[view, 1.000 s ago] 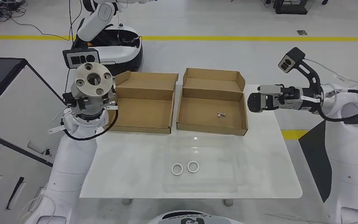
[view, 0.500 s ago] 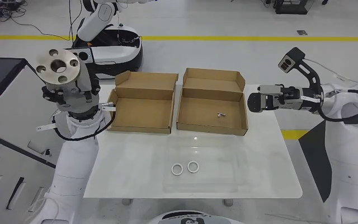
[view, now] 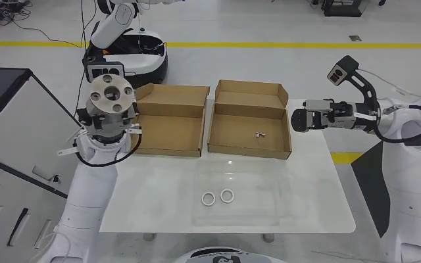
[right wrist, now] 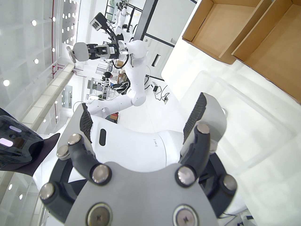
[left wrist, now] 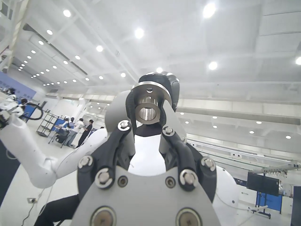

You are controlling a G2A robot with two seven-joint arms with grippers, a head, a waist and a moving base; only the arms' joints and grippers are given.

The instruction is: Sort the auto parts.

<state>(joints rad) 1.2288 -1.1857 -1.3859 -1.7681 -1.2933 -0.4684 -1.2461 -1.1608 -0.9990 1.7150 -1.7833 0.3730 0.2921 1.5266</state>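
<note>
Left pincer (left wrist: 148, 106) is clenched on a metal flanged hub (view: 110, 97), held high off the tabletop's (view: 309, 191) 9 o'clock edge with the flange facing up. Looks like the carry step: the part's grabbed but not binned yet. Next move probably needs a swing over the left box (view: 171, 131) at 11 o'clock, then a lower and let go. Right box (view: 240, 135) at 12 has a small metal bit (view: 259, 135). Right pincer (view: 299, 120) hangs released at 3 o'clock. Two white rings (view: 208, 198) wait at 6.

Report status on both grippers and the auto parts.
Left gripper shut on flanged metal hub, raised beside left cardboard box. Right gripper open, empty, off right cardboard box. Two white rings lie in clear tray. Nothing seen blocking boxes.
</note>
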